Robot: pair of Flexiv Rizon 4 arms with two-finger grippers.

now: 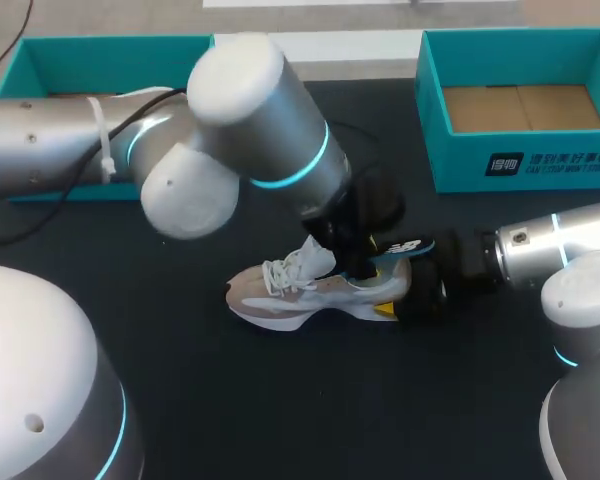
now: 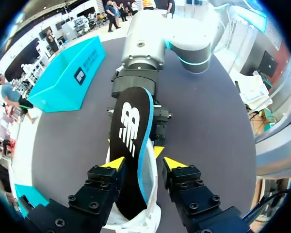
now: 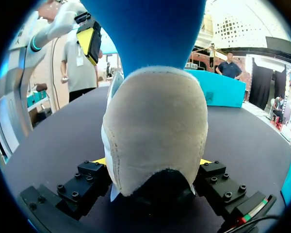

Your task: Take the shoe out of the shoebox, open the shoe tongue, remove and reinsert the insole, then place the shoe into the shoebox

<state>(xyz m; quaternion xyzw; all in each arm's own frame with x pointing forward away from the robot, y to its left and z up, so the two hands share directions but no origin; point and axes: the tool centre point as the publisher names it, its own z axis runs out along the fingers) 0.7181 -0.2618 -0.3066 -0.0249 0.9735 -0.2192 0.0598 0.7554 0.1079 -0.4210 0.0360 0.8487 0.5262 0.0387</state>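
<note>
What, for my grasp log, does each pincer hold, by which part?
Right pincer clamps the beige-and-white sneaker by its heel. Left pincer straddles the black, blue-edged insole; a grip cannot be told.

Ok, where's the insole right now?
Table centre in the head view: the insole juts from the heel end of the shoe, over the right jaws gripping that heel.
</note>
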